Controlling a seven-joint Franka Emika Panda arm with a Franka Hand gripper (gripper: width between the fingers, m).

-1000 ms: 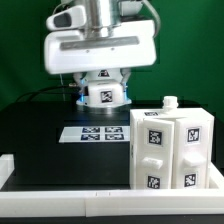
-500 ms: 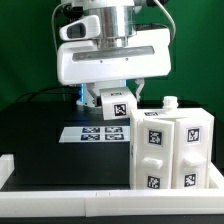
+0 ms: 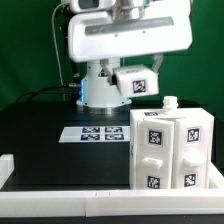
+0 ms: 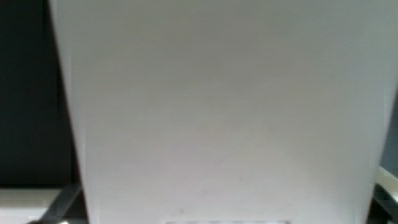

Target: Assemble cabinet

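table: a black, matte top [image 3: 40, 150], with a low white wall [image 3: 60, 192] along its near edge.
room: a plain green backdrop [image 3: 30, 50]; dark cables [image 3: 50, 90] trail off behind the table on the exterior view's left.
marker board: [image 3: 97, 133] lies flat mid-table, just beside the cabinet body.
cabinet body: [image 3: 172, 150] stands upright on the table at the exterior view's right, with two tagged panels on its front and a small white knob [image 3: 168, 101] on top.
white panel: a broad part [image 3: 125, 50] of the robot's arm hangs high above the table, well apart from the cabinet body; a tilted tagged block [image 3: 135, 83] sits under its lower edge. the block fills nearly the whole wrist view [image 4: 222, 110].
gripper: [image 3: 126, 14] closed on the tilted tagged block and carrying it; the fingertips are hidden.
robot base: [image 3: 97, 92] behind the marker board, with a blue glow at its foot.
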